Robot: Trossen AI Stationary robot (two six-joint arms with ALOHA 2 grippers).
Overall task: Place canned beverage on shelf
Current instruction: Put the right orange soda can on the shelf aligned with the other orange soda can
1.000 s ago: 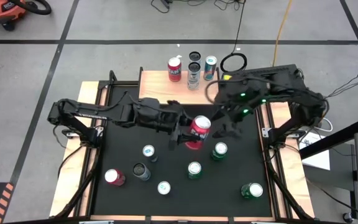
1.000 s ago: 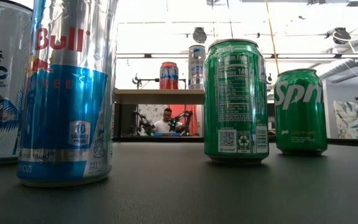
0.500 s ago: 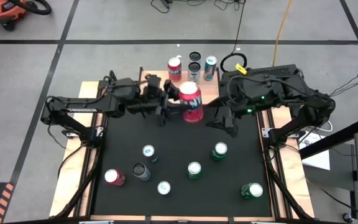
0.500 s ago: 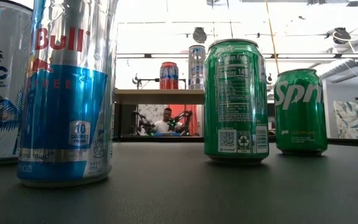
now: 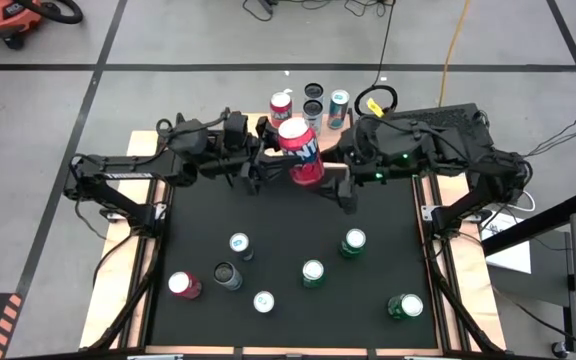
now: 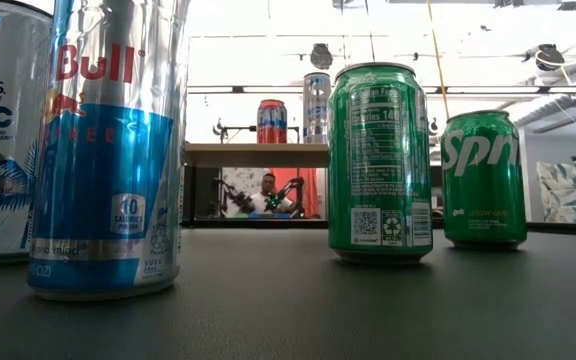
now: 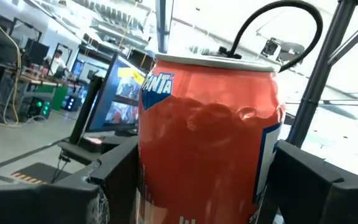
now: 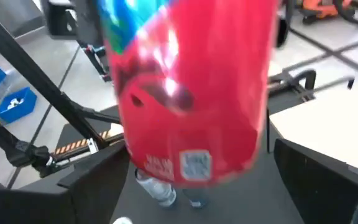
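A red Fanta can point(image 5: 301, 152) is lifted in my left gripper point(image 5: 290, 166), which is shut on it. In the high view the can overlaps the near edge of the shelf point(image 5: 253, 138), a light-wood board at the table's far side. The shelf carries a red can point(image 5: 281, 106), two silver cans with dark tops and a teal can point(image 5: 338, 104). My right gripper point(image 5: 345, 188) is open just right of the held can. In its wrist view the fingers point(image 8: 319, 177) stand on either side of the can's lower part point(image 8: 191, 124); I see no touch. My left gripper pinches the Fanta can's lower side walls point(image 7: 160, 186) between its two fingers point(image 7: 114, 186), one on each side. It comes from the table's left, about level and tipped a little upward. The can is lifted clear, roughly upright, with its top point(image 7: 219, 60) up and a dent point(image 7: 229, 115) in its wall.
Several cans stand on the black table point(image 5: 388, 225) nearer to me, among them green ones point(image 5: 354, 241), point(image 5: 313, 272), point(image 5: 405, 306) and a red one point(image 5: 183, 286). In the low view a Red Bull can point(image 6: 113, 150) and a green can point(image 6: 381, 160) stand close.
My left gripper has carried the Fanta can up and toward the table's far edge, from above mid-table to the shelf's near edge, tipping upward as it went. My right gripper has stayed open, kept close beside the can, moved left and toward the far edge and swung up toward level.
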